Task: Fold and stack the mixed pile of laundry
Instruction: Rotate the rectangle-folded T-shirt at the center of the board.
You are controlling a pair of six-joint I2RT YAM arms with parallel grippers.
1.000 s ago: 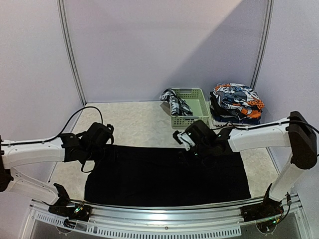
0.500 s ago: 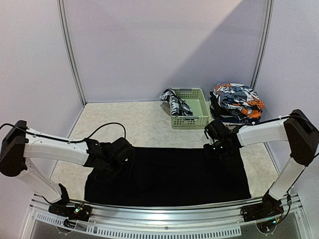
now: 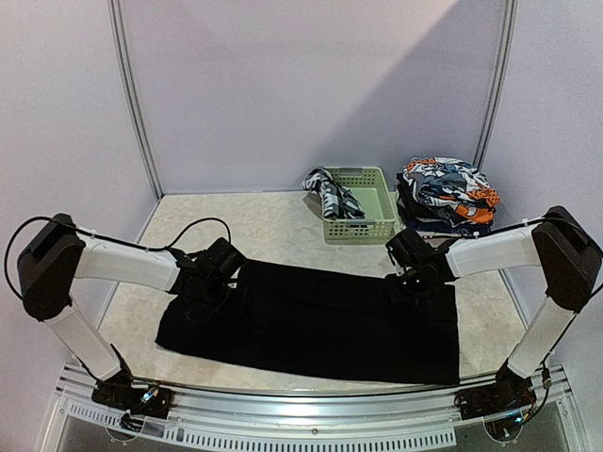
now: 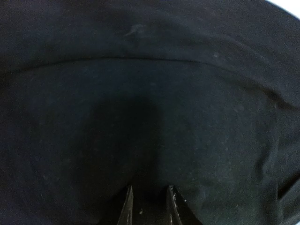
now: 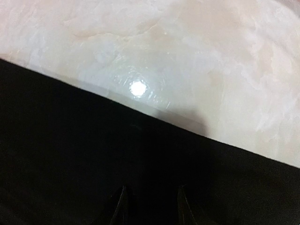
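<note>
Spanning the black cloth, spread on the tabletop with its long axis left-right, we had left claw at its far-left corner, right claw far-right; both narrow, hold unclear.

Left arm: reaching inward, low; left gripper fingertips slightly apart. Right arm: reaching inward, low; right gripper fingertips partly apart.
</note>
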